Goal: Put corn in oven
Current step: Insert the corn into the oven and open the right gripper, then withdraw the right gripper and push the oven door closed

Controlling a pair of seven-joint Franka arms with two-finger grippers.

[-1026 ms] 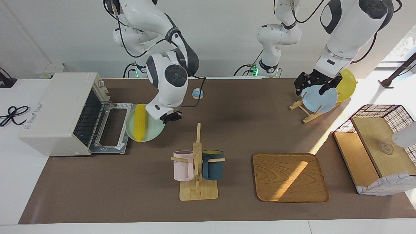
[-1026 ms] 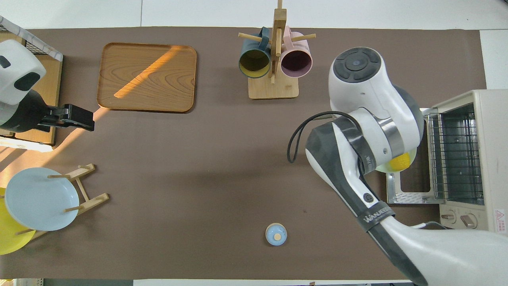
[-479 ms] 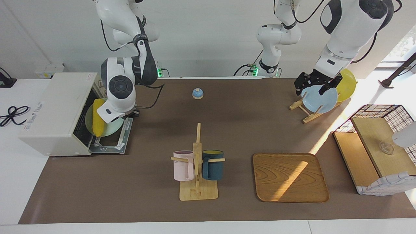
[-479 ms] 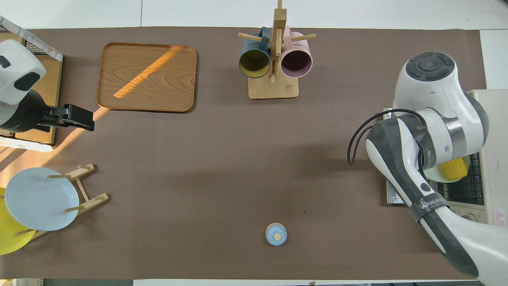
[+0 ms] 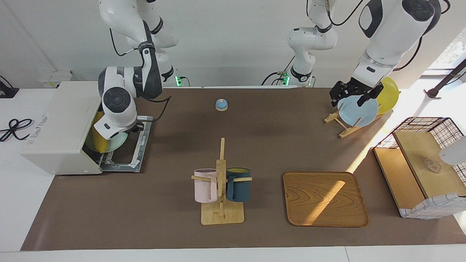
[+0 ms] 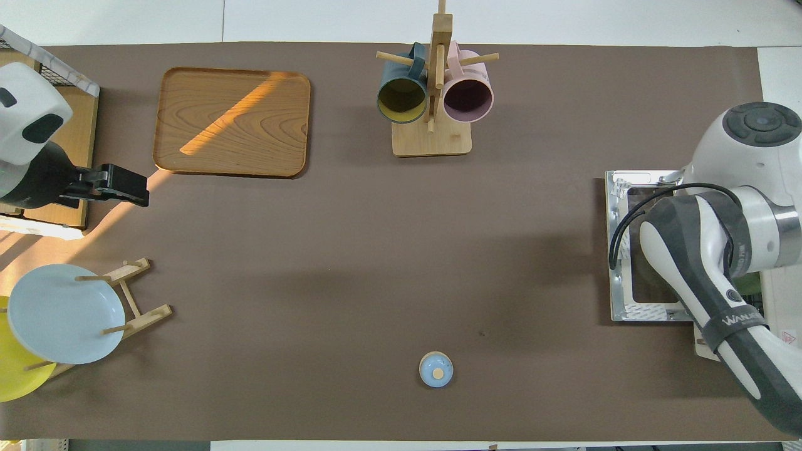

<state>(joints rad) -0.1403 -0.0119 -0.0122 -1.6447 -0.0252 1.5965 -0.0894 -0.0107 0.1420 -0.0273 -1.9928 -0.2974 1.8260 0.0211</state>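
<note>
The yellow corn (image 5: 97,141) lies on a light green plate (image 5: 117,142). My right gripper (image 5: 134,127) is shut on the plate's rim and holds it level in the mouth of the off-white oven (image 5: 58,120), over the wire rack. The corn end of the plate is inside the oven. The oven's door (image 5: 125,151) lies open and flat on the table. In the overhead view my right arm hides the corn; only a sliver of the green plate (image 6: 749,285) and the door (image 6: 625,250) show. My left gripper (image 5: 350,97) waits beside the plate rack.
A mug rack (image 5: 221,182) with a pink and a dark blue mug stands mid-table, with a wooden tray (image 5: 324,198) beside it. A wooden rack (image 5: 344,125) holds a blue and a yellow plate. A small blue bell (image 5: 221,104) stands near the robots. A wire basket (image 5: 422,163) is at the left arm's end.
My right arm has carried the green plate with the corn from beside the open door, over the door, into the oven's mouth. The left arm has not moved.
</note>
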